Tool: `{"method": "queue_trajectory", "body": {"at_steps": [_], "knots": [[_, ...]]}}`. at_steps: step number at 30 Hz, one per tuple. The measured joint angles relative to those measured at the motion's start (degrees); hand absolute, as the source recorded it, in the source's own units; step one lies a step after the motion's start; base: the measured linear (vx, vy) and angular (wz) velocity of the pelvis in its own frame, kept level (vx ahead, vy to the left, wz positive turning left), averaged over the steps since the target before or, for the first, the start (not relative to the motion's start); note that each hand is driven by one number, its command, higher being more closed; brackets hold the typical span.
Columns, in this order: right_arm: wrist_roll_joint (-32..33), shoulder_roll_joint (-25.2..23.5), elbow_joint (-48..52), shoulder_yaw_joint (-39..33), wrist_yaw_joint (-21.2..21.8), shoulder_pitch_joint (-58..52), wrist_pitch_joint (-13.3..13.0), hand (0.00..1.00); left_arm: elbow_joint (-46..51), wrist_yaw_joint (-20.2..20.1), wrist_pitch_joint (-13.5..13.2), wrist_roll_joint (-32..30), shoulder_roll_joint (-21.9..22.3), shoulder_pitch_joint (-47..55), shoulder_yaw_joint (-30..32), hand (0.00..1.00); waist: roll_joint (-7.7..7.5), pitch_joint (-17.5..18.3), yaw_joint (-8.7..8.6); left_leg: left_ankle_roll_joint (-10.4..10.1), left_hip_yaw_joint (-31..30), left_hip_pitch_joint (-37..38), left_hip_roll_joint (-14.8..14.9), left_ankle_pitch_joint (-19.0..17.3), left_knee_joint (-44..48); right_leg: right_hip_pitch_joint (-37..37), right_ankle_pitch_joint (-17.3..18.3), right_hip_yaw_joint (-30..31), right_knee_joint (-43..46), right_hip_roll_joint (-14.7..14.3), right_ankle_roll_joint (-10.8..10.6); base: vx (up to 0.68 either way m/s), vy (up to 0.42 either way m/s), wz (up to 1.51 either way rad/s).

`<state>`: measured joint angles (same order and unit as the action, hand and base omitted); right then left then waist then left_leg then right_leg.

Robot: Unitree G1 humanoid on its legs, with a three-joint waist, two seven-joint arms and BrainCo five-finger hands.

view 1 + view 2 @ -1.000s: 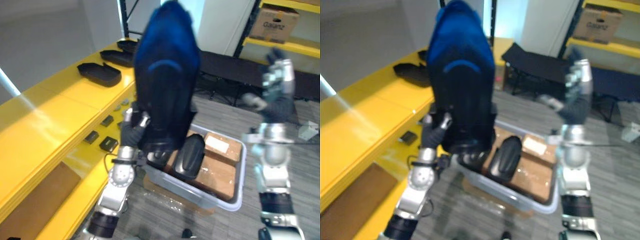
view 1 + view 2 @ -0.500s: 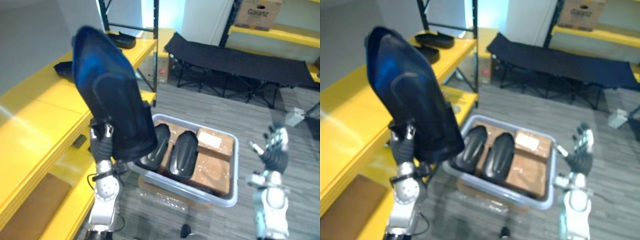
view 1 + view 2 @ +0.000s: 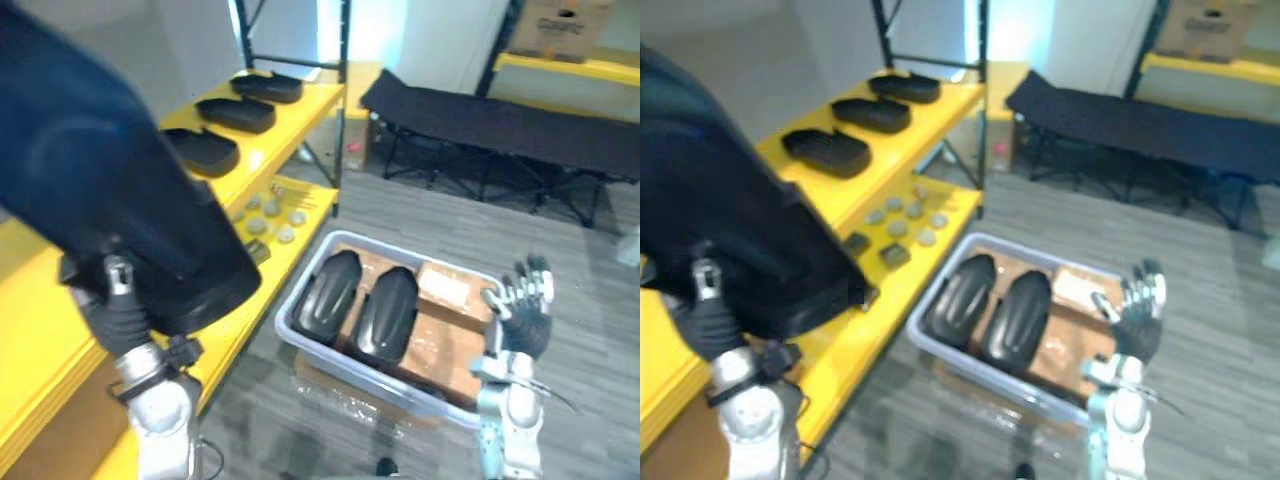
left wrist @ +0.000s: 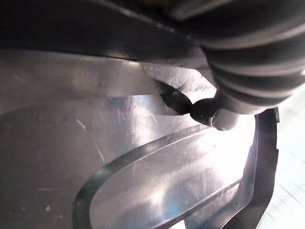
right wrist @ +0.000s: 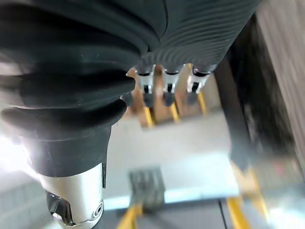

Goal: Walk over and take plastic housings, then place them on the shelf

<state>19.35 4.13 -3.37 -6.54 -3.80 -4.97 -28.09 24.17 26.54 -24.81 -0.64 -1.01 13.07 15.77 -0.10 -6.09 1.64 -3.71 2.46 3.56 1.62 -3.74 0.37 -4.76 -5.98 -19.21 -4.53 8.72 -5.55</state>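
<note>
rising over the left of the frame, a large dark plastic housing [image 3: 110,190] is being held aloft by the left hand [image 3: 118,305], above the near end of the yellow shelf [image 3: 285,125]. its lower edge is being pinched by the fingers: a silver finger [image 3: 116,275] is lying on the outer face, and a dark tip is pressing the glossy inner face in the left wrist view. the right hand [image 3: 522,318] is being kept empty at the lower right, with its fingers spread open.

the shell is being judged light but bulky, stiff, thin-walled and smooth. held by one edge alone, it is likely to slip or swing. a hold on the rim, thumb against fingers, is being judged soundest, and the far end could be steadied by the free hand.

three housings [image 3: 238,113] are lying in a row on the upper level of the shelf, toward the upper middle of the frame, so the bare yellow stretch nearer the camera is being judged the place for setting down. small parts [image 3: 268,215] are lying on the lower level. a grey bin [image 3: 300,345] is standing on the floor at the lower middle, near the shelf, with two more housings [image 3: 388,312] lying side by side on cardboard boxes [image 3: 440,345]. a black folding cot [image 3: 500,120] is standing across the upper right, well apart.
</note>
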Motion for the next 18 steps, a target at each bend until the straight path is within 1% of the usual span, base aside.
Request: {"method": "queue_trajectory", "body": {"at_steps": [1,2,3,4,5,6,7,8,9,10,11,12,13,15,16,18], "knots": [[0.0,0.0,-0.46,0.66,0.07,0.44,0.43,0.0,0.11,0.11,0.1,0.01,0.37,0.66,1.12,1.0,0.02,0.0,0.56,0.05,-0.75,-0.09,-0.18,0.16,0.0,-0.47,0.07,-0.97,-0.01,0.17,-0.1,-0.01,0.002,0.67],[-0.01,0.01,-1.28,1.82,0.07,1.08,1.05,0.0,0.41,0.15,0.38,0.07,1.01,1.85,2.71,1.0,0.05,0.02,1.62,0.18,-2.12,-0.09,-0.47,0.25,0.03,-1.23,0.21,-2.25,-0.01,0.32,-0.29,0.0,0.009,0.66],[-0.03,-0.02,-2.44,3.58,0.07,1.97,2.0,0.0,0.9,0.35,0.77,0.1,1.97,3.89,4.75,1.0,-0.06,0.17,3.02,0.37,-3.63,-0.28,-0.83,0.38,0.04,-2.05,0.39,-4.18,-0.01,0.4,-0.49,-0.02,0.011,0.75],[-0.3,-0.06,-3.44,5.19,0.03,2.64,2.23,0.0,1.25,0.99,1.31,0.11,2.28,6.16,6.78,1.0,-0.54,0.46,4.49,0.51,-5.12,-0.73,-1.42,0.46,-0.02,-2.59,0.87,-5.64,-0.01,0.84,-0.88,-0.01,0.012,0.69],[-0.62,-0.08,-4.14,6.13,0.01,3.23,2.3,0.0,1.25,1.27,1.31,0.1,2.53,7.31,7.96,1.0,-0.63,0.51,5.03,0.61,-5.63,-0.76,-1.64,0.53,-0.06,-2.91,1.0,-6.48,-0.01,1.19,-0.92,0.0,0.024,0.68],[-1.25,-0.16,-5.09,7.48,-0.03,4.08,2.52,0.0,1.26,1.76,1.41,0.1,3.36,9.48,10.2,1.0,-0.83,0.62,6.27,0.85,-7.01,-0.89,-2.11,0.78,-0.21,-3.47,1.19,-7.84,-0.01,1.36,-1.14,0.02,0.036,0.55],[-2.33,-0.24,-5.61,8.53,-0.26,4.9,3.04,0.0,1.49,2.13,1.38,0.38,4.63,11.6,12.37,1.0,-1.06,0.77,8.01,0.92,-7.98,-1.33,-2.62,0.82,-0.15,-3.77,1.48,-8.73,0.0,1.76,-1.47,0.0,0.035,0.54],[-2.53,-0.29,-6.05,8.87,-0.35,5.37,3.21,0.0,1.58,2.21,1.35,0.56,5.18,12.45,13.3,1.0,-1.19,0.85,8.5,1.01,-8.5,-1.7,-2.89,0.87,-0.05,-4.02,1.57,-9.43,0.0,2.0,-1.57,0.01,0.03,0.53],[-3.29,-0.31,-6.85,9.32,-0.63,6.12,3.57,0.0,1.71,2.22,1.2,0.67,6.39,13.96,15.01,1.0,-1.45,1.01,9.46,1.17,-9.82,-1.69,-3.37,1.01,-0.08,-4.52,1.79,-10.85,0.0,2.25,-1.76,0.02,0.03,0.49],[-3.33,-0.39,-7.5,9.66,-0.97,6.85,3.86,0.0,1.75,2.25,0.93,0.67,7.38,15.43,16.46,1.0,-1.56,1.07,10.9,1.27,-10.17,-1.7,-3.56,1.12,-0.04,-4.77,1.79,-11.42,0.01,2.4,-1.76,0.03,0.037,0.41],[-3.32,-0.43,-7.81,9.86,-0.99,7.3,4.18,0.0,1.76,2.24,0.68,0.67,7.91,16.13,17.3,1.0,-1.64,1.06,11.23,1.27,-10.5,-1.73,-3.69,1.12,0.02,-4.98,1.79,-11.96,0.01,2.48,-1.76,0.03,0.038,0.32],[-3.3,-0.43,-8.61,10.16,-0.91,7.91,4.37,0.0,1.76,2.43,-0.05,0.71,8.76,16.94,18.25,1.0,-1.86,1.16,11.41,1.29,-11.54,-1.86,-4.04,1.13,0.08,-5.42,1.83,-12.66,0.02,2.67,-1.77,0.02,0.041,0.32],[-3.23,-0.44,-8.88,10.42,-0.87,8.02,4.55,0.0,1.85,2.63,-0.87,0.7,8.77,17.23,18.83,1.0,-2.22,1.38,11.95,1.3,-12.02,-2.53,-4.33,1.13,0.2,-5.43,2.04,-13.58,0.06,3.13,-1.86,0.01,0.045,0.33],[-3.17,-0.58,-8.88,11.02,0.01,8.2,4.62,0.0,2.53,3.22,-1.36,0.6,8.79,17.53,20.22,1.0,-2.48,1.36,12.09,1.28,-12.85,-2.81,-4.61,1.08,0.22,-5.4,2.53,-14.05,0.55,3.21,-1.73,0.01,0.04,0.23],[-3.18,-0.63,-8.88,11.45,0.35,8.2,4.84,0.0,2.95,3.71,-1.65,0.66,8.8,17.52,20.87,1.0,-2.63,1.39,12.51,1.3,-13.18,-2.86,-4.77,1.08,0.24,-5.43,2.94,-14.86,1.04,3.39,-1.89,0.02,0.025,0.2],[-3.19,-0.62,-8.89,11.68,0.38,8.18,5.62,0.0,3.0,3.71,-2.84,0.8,8.83,17.3,21.99,1.0,-3.12,1.58,12.55,1.45,-14.55,-3.41,-5.05,1.11,0.66,-5.51,3.19,-15.82,1.37,3.53,-1.98,0.03,0.016,0.24]]}}
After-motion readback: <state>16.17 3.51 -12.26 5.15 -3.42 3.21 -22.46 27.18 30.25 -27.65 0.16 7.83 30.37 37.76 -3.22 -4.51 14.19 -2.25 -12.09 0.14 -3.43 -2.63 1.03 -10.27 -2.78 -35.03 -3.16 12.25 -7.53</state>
